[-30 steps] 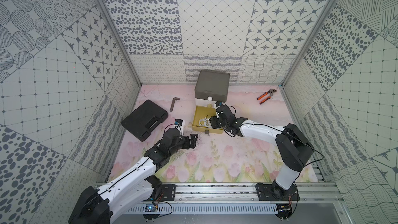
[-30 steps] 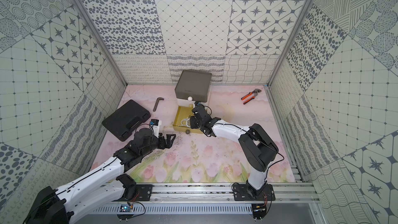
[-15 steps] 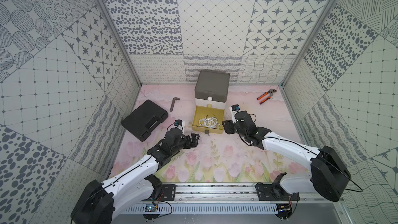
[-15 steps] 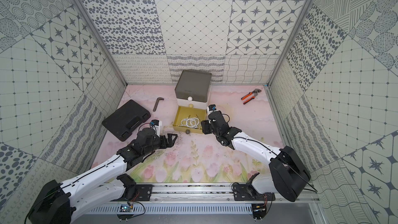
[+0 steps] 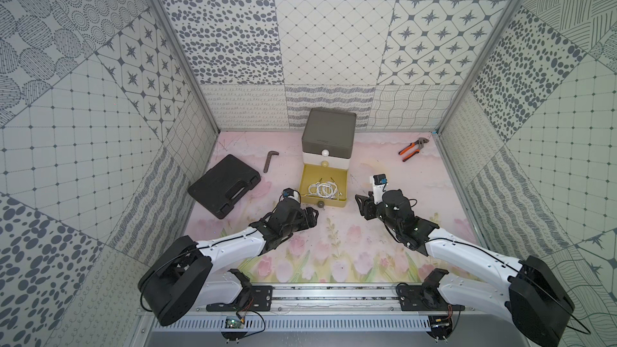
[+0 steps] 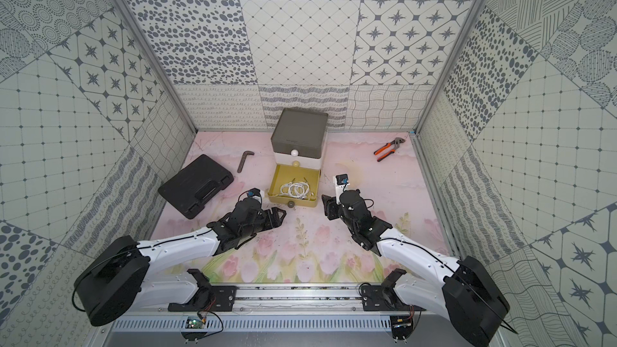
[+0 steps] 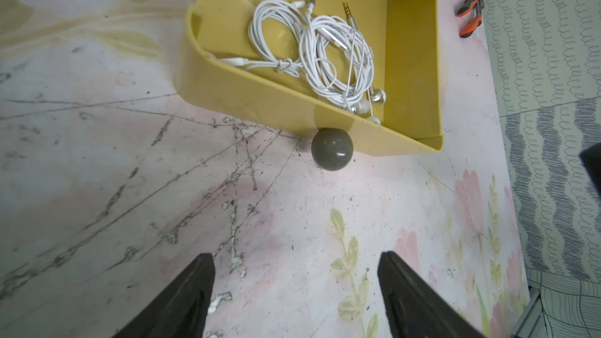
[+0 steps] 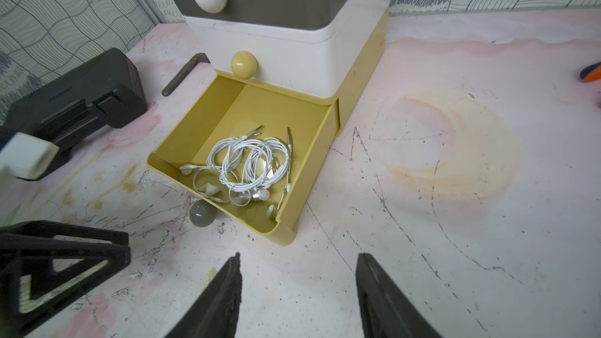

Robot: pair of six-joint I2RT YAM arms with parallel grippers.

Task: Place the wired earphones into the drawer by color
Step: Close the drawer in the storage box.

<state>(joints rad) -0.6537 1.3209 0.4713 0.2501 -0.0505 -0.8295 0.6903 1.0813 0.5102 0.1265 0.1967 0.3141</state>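
Looking on, I'd say it all turns on the grey ball knob (image 7: 331, 148). It sits roughly ahead of the left pincer (image 7: 295, 255), just off its tips w/ a strip of bare worktop (image 7: 97, 190) between, not touching. Left pincer is spread wide, nothing in it. The knob is on the front wall of the yellow tier (image 5: 306, 180), the bottom one of the drawer (image 5: 329, 135), and that tier is pulled right out toward the arms. Its slide axis runs from the cabinet by the back wall straight toward the rail, so a push on the front would go back along that line. The white earphones (image 7: 325, 50) lie coiled inside the yellow tier, plugs toward the cabinet, buds down by the front wall near the knob. Right pincer (image 8: 299, 255) hovers off the tier's front corner on the robot's right, near but apart, also parted & empty. Left is the nearer one to the knob, tho it comes at it on a slant. Can't spot any red or black sets lying out, so my guess is shutting this tier is next. The risk there is a skewed shove jamming it.
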